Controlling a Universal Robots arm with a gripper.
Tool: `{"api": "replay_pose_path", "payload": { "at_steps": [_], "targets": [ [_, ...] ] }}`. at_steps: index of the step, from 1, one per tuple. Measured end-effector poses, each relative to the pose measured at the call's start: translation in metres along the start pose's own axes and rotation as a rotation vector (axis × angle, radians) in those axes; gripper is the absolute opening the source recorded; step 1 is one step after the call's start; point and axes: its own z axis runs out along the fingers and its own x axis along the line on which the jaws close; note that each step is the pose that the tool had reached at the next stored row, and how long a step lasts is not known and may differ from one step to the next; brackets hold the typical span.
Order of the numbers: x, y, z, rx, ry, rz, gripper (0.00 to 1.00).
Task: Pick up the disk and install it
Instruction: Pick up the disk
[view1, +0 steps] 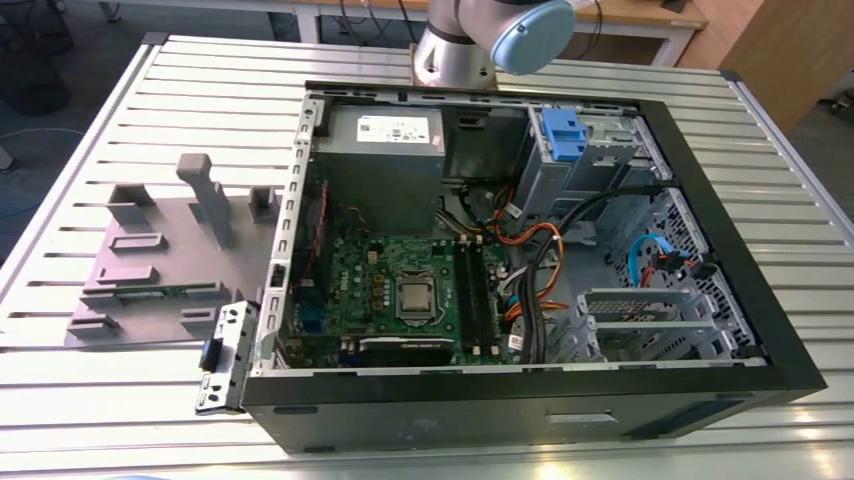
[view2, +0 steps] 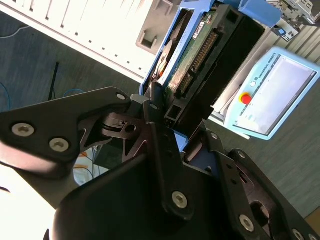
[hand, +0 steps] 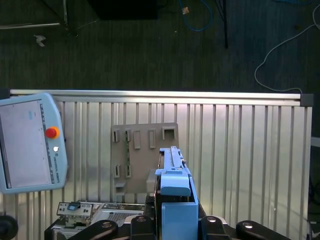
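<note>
Clamping the disk (view2: 197, 55) edge-on, the gripper (view2: 175, 120) has its black fingers (view2: 157, 135) closed narrowly on either side of it, and in the second wrist view the disk's green circuit board and a row of connector pins face the camera. A blue carrier frame (hand: 176, 210) is clipped around the disk; in the first wrist view this frame rises from between the gripper's links, with one long rail of it seen end-on. The disk is held clear in the air, touching nothing but the fingers. Beyond it in the first wrist view lies a grey fixture (hand: 145, 150) with several raised blocks and slots, resting on the slatted table (hand: 250, 150), with a dark floor past the table's far edge. A pale blue teach pendant (hand: 27, 142) with a red button (hand: 51, 132) sits on the slats near the fixture. In the exterior view the same grey fixture (view1: 160, 260) lies on the exterior view's left, just beside an open computer case (view1: 747, 330) lying on its side. Inside the case are a green motherboard (view1: 400, 290), a power supply (view1: 387, 130), a bundle of cables (view1: 534, 250) and a blue bracket (view1: 561, 135) at the drive bay. The arm (view1: 494, 40) rises behind the case.
</note>
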Motion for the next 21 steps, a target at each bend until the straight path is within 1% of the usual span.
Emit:
{"api": "replay_pose_path", "payload": {
  "at_steps": [21],
  "targets": [
    [0.0004,-0.0004,-0.0116,-0.0001,0.0000,0.000,0.36]
  ]
}}
